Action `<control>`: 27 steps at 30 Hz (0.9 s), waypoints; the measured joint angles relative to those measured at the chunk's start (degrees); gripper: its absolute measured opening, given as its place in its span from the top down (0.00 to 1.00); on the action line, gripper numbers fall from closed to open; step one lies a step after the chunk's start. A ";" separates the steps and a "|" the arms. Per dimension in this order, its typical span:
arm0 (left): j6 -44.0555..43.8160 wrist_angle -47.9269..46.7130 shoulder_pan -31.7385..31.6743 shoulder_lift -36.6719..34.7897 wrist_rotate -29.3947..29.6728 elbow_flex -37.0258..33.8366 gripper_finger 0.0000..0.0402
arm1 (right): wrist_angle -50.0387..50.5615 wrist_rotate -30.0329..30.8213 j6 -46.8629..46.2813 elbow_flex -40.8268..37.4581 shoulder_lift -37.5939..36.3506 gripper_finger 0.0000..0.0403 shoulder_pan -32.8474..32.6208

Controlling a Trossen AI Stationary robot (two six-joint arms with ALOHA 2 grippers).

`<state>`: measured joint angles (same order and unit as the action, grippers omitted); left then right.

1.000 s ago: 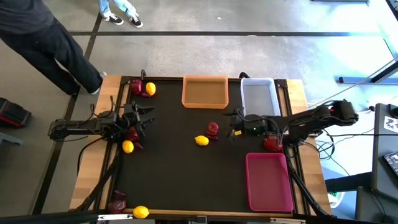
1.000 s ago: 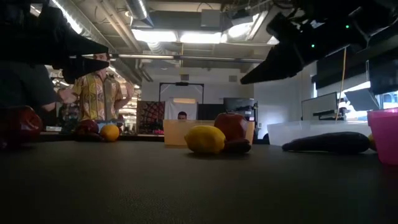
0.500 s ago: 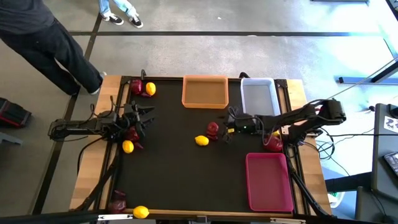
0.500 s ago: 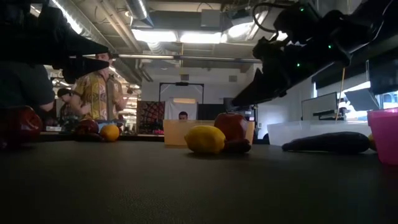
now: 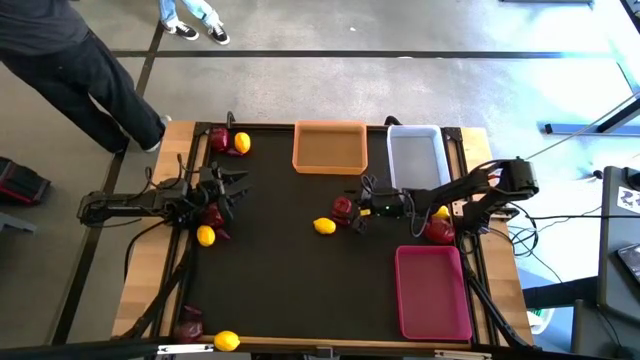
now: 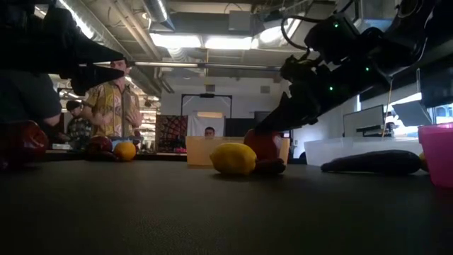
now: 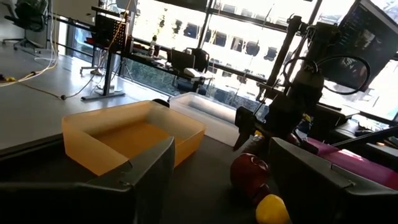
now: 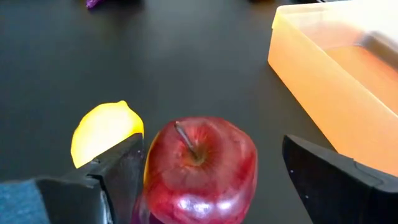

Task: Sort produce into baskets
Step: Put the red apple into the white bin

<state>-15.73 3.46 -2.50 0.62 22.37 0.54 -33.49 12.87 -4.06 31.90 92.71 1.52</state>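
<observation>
1. Apple (image 8: 200, 165) mid-table beside lemon (image 8: 104, 132), near orange basket (image 8: 336, 62). Looks firm, smooth, rollable; I'd pinch its widest middle.
2. Right gripper (image 5: 362, 199): fingers open around apple, not touching.
3. Left gripper (image 5: 232, 187) open, empty, waiting left.

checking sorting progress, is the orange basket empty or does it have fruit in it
Empty. The orange basket shows only its bare floor from above, and the left wrist view shows nothing inside.

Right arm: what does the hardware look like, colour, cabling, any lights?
Right arm: dark, jointed links, loose black cables along it, small green lights near the wrist. Right gripper: two broad, flat dark fingers. Left arm looks alike, dark with trailing cables.
</observation>
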 joint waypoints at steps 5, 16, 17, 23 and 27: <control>-0.25 -0.01 0.00 0.01 0.01 0.00 0.36 | -0.08 0.41 0.38 0.02 1.97 0.15 0.00; -0.86 0.00 0.00 0.00 0.01 0.00 0.37 | -2.71 0.04 0.44 0.00 3.67 0.31 0.00; -0.86 0.00 0.00 0.00 0.00 0.01 0.37 | -2.71 0.06 0.44 0.00 3.67 0.34 0.00; -0.85 0.00 0.00 0.00 0.00 0.00 0.37 | -2.82 0.08 0.47 0.00 3.67 0.51 0.00; -0.85 -0.01 0.00 0.00 0.00 0.00 0.37 | -2.43 1.05 1.33 0.00 3.29 0.53 0.00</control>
<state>-16.58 3.45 -2.50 0.62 22.37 0.54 -35.92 13.92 -2.72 31.90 96.00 1.52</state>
